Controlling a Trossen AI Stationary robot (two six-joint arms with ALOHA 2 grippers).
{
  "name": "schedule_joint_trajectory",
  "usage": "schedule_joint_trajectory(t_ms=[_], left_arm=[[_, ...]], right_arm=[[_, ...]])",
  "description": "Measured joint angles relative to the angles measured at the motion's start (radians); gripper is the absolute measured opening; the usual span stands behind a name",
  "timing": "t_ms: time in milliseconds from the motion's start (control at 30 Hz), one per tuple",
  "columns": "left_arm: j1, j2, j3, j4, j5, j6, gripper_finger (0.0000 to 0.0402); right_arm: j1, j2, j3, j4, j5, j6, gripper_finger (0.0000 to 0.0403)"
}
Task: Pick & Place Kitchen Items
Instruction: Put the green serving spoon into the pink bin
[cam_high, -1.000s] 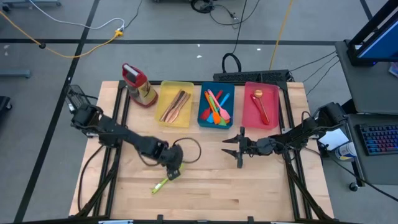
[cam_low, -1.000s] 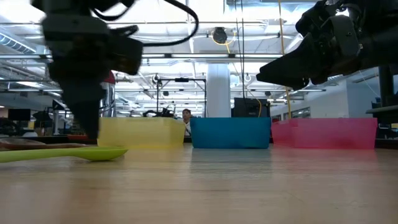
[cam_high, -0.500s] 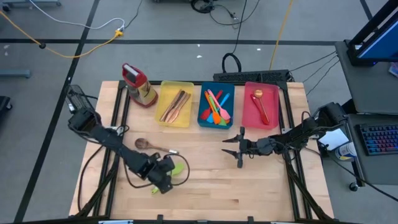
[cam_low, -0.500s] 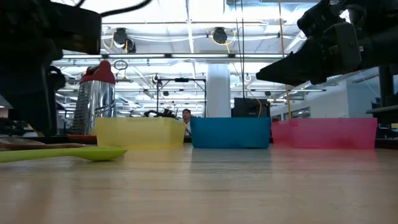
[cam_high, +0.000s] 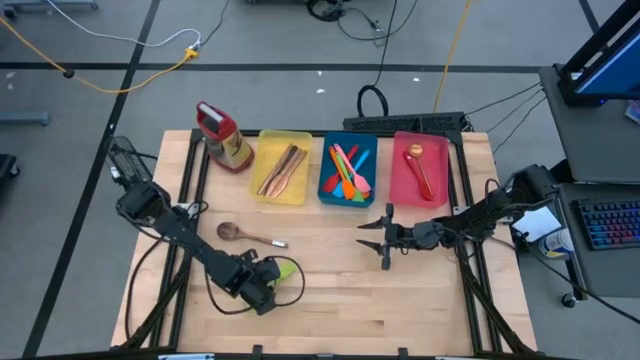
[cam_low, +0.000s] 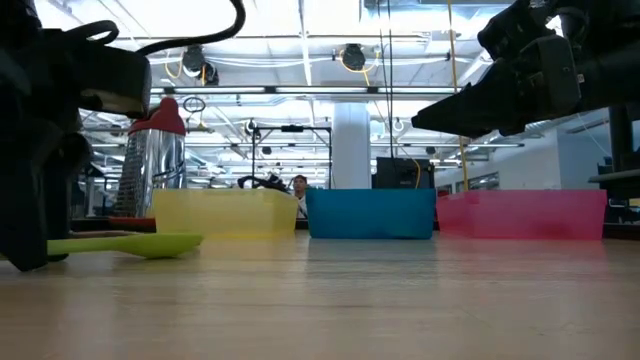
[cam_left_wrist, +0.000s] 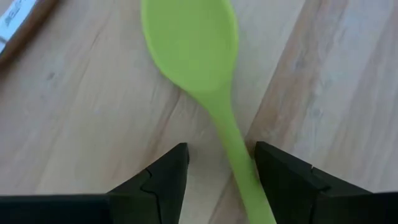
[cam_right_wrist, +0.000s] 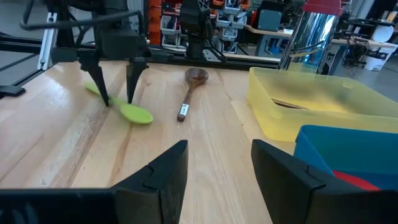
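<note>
My left gripper (cam_left_wrist: 219, 171) is lowered to the wooden table (cam_high: 400, 300) near its front left, fingers about half open on either side of the handle of a green spoon (cam_left_wrist: 199, 56) that lies flat on the wood. The fingers are not closed on it. A wooden spoon (cam_high: 245, 234) lies just behind it on the table. My right gripper (cam_right_wrist: 214, 165) hovers above the middle of the table, also only partly open and holding nothing. Along the back edge stand three trays: a yellow tray (cam_high: 300, 140) with wooden utensils, a blue tray (cam_high: 327, 170) with bright plastic ones, and a pink tray (cam_high: 400, 180) with a red spoon. A grater (cam_high: 225, 135) stands beside the yellow tray.
</note>
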Motion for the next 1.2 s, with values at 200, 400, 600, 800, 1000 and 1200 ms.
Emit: schedule_joint_trajectory(t_ms=[200, 400, 600, 800, 1000, 1200], left_arm=[[0.005, 0.003, -0.001, 0.009, -0.016, 0.151, 0.0148], [0.044, 0.003, -0.003, 0.036, -0.045, 0.285, 0.0031], [0.118, -0.027, -0.009, 0.248, -0.236, 0.541, 0.0044], [0.221, -0.038, -0.007, 0.542, -0.28, 0.903, 0.0034], [0.301, -0.039, -0.006, 0.785, -0.268, 1.093, 0.0031], [0.347, -0.039, -0.006, 1.021, -0.263, 1.26, 0.0041]], right_arm=[[-0.004, 0.0, 0.0, 0.026, 0.0, -0.07, 0.0173], [-0.021, -0.001, 0.0, 0.091, 0.0, -0.095, 0.0173], [-0.043, -0.001, 0.0, 0.096, -0.006, 0.025, 0.0173], [-0.055, 0.0, 0.0, 0.072, -0.184, 0.006, 0.0173], [-0.053, 0.0, 0.0, 0.026, -0.232, -0.045, 0.0173], [-0.067, 0.0, 0.0, 0.102, -0.235, -0.046, 0.0173]])
